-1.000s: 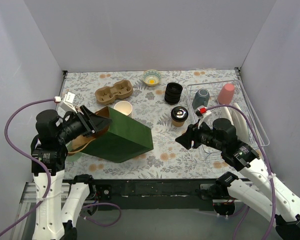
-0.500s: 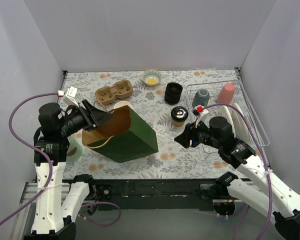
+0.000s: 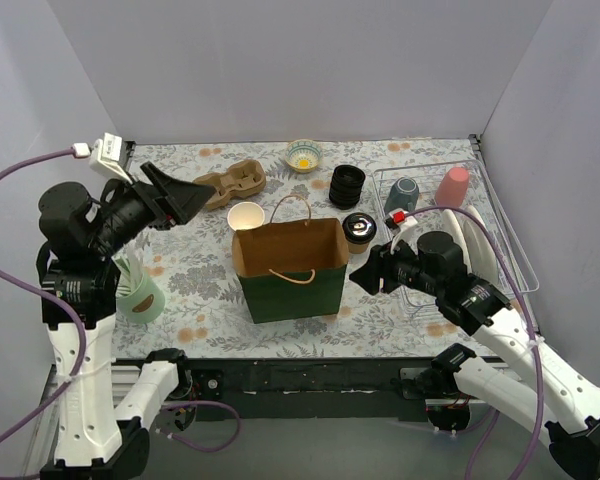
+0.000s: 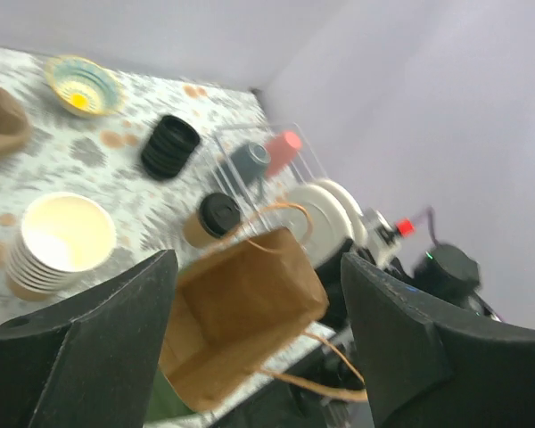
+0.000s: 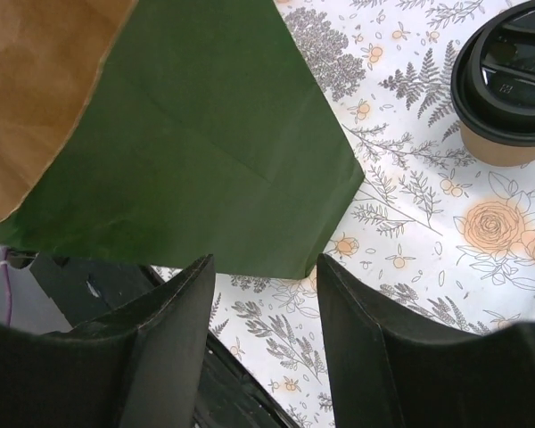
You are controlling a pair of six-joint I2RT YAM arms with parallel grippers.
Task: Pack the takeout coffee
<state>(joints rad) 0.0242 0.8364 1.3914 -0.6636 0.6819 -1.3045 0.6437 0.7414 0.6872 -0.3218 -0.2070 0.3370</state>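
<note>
The takeout coffee (image 3: 358, 230), a brown paper cup with a black lid, stands on the table just right of an upright green paper bag (image 3: 290, 268) with a brown inside and an open mouth. My left gripper (image 3: 185, 197) is open and empty, raised to the back left of the bag. Its wrist view looks down on the bag (image 4: 241, 312) and the coffee (image 4: 216, 218) between the open fingers. My right gripper (image 3: 365, 278) is open and empty, low by the bag's right side. Its wrist view shows the bag's green wall (image 5: 196, 134) and the coffee (image 5: 508, 89).
A stack of lidless cups (image 3: 246, 216) stands behind the bag, with a stack of black lids (image 3: 347, 186), a cardboard cup carrier (image 3: 230, 180) and a small bowl (image 3: 304, 154) further back. A wire dish rack (image 3: 500, 250) with cups and plates stands right. A pale green holder (image 3: 140, 298) stands front left.
The bag went from lying tilted at the left to standing upright in the middle. My left gripper has come away from it and risen to the back left. The right arm barely moved.
</note>
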